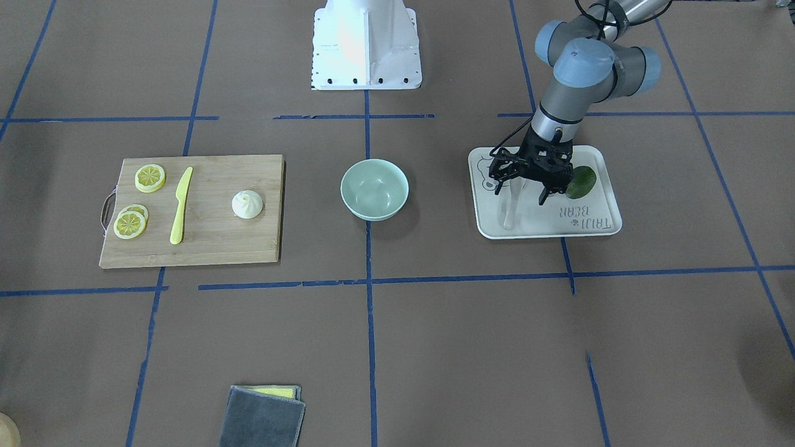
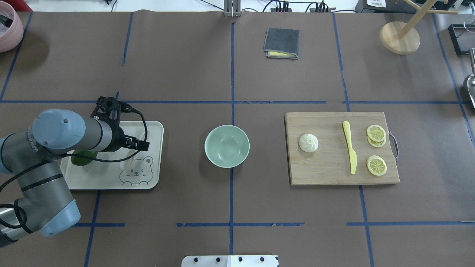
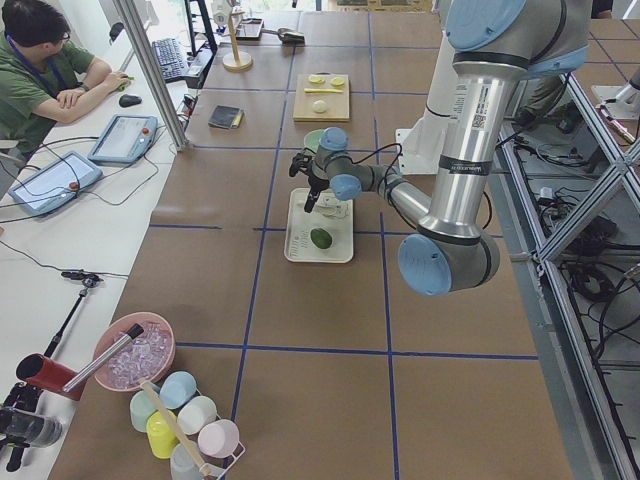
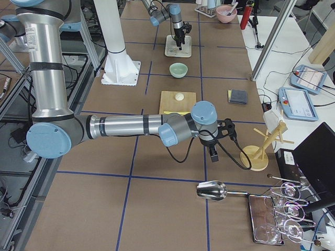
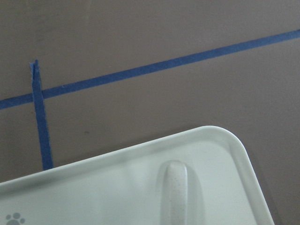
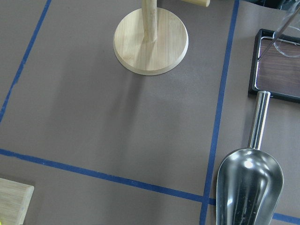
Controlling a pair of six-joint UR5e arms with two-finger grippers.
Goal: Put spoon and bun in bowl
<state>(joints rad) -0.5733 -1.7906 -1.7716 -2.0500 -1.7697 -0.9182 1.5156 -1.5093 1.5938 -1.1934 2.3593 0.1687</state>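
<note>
The spoon point(image 1: 510, 214) lay on the white tray point(image 1: 546, 233) with its scoop pointing toward the robot and its handle toward the tray's far edge. The dark green avocado point(image 1: 582, 180) sat just beside it on the same tray. The step in hand looked like the spoon pick. To do it well, the fingers should come down either side of the short thick handle rather than the deep scoop. They should go low enough to close across its width without scraping the tray, and stay clear of the avocado. The bowl point(image 1: 374, 186) stood bare near the table's middle, well apart from the tray, so the carry would be a short sideways one. The bun point(image 1: 248, 204) rested beyond it on the wooden cutting board point(image 1: 211, 243), beside the yellow knife point(image 1: 181, 205) and lemon slices point(image 1: 149, 177). The left gripper point(image 1: 520, 195) hung over the handle end with its jaws spread and nothing between them, wrist pointing down, forearm reaching in over the tray. The right gripper point(image 4: 213, 151) was parked far off near a wooden stand point(image 4: 254, 157), and it was open.
</note>
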